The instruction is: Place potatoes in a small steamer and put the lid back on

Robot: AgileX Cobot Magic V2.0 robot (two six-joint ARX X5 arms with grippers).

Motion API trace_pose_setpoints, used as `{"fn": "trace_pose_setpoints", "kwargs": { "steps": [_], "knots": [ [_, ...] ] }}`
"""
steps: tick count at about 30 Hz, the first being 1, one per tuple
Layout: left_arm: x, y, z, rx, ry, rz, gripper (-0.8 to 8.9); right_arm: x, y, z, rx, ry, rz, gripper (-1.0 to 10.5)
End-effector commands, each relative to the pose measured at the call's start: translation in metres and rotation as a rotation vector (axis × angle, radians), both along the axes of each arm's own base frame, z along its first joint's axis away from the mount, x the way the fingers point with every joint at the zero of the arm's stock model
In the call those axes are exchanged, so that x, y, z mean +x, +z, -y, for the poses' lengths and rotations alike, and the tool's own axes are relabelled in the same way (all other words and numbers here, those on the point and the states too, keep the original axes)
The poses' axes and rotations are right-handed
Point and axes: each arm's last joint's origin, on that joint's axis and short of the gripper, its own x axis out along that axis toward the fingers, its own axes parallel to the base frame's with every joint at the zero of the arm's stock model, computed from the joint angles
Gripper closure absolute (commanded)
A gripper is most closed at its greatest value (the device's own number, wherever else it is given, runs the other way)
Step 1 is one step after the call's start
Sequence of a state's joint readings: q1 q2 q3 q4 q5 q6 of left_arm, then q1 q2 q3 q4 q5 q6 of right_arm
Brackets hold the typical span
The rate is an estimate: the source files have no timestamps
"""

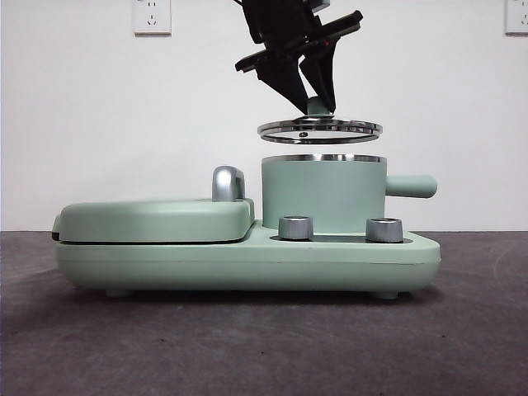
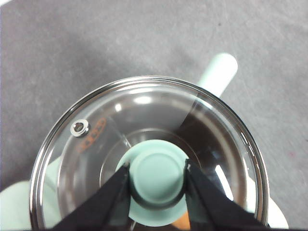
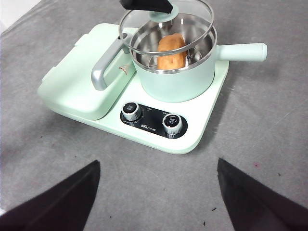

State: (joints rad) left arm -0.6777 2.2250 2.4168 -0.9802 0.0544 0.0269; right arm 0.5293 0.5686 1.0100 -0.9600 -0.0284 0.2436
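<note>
Potato (image 3: pixel 171 50) lies inside the small steamer (image 1: pixel 323 196), orange-brown, resting on the steel interior; only the wrist views show it, since the front view looks level at the pot's wall and cannot see in. Lid (image 1: pixel 320 129) hangs level just above the steamer's steel rim, with a clear gap between the two visible in the front view. Left gripper (image 1: pixel 317 106) descends from above and pinches the lid's mint green knob (image 2: pixel 159 177), one black jaw on each side of it, as the left wrist view confirms at close range. That view also shows a small steel vent (image 2: pixel 78 127) in the glass near the rim. Steamer's straight side handle (image 1: pixel 410 186) projects sideways, clear of the lid. Steamer sits on a mint green cooker base (image 1: pixel 247 260), beside a flat griddle cover (image 1: pixel 153 219) with a chrome handle (image 1: pixel 228 183). Two control knobs (image 3: pixel 152 117) sit on the base in front of the pot. Right gripper (image 3: pixel 159 202) hovers well apart over the grey table (image 3: pixel 269 125), jaws spread wide, holding nothing.
</note>
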Motion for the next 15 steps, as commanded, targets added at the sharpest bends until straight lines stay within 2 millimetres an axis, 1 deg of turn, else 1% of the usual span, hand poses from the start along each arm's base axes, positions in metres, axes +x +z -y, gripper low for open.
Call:
{"fn": "trace_pose_setpoints", "kwargs": {
  "steps": [1,8,15],
  "knots": [
    [0.0022,0.0005,0.0085,-0.023,-0.017,0.034,8.05,0.0004,0.0019,-0.0009,0.013,0.004,0.004,5.7],
    [0.0046,-0.0009,0.0066,-0.021,-0.01,0.032,8.05,0.0004,0.0019,-0.0009,0.014,0.003,0.005,5.7],
    [0.0081,-0.0094,0.0083,-0.008,-0.009,0.013,8.05,0.0005,0.002,-0.0009,0.014,0.003,0.005,5.7]
  ]
}}
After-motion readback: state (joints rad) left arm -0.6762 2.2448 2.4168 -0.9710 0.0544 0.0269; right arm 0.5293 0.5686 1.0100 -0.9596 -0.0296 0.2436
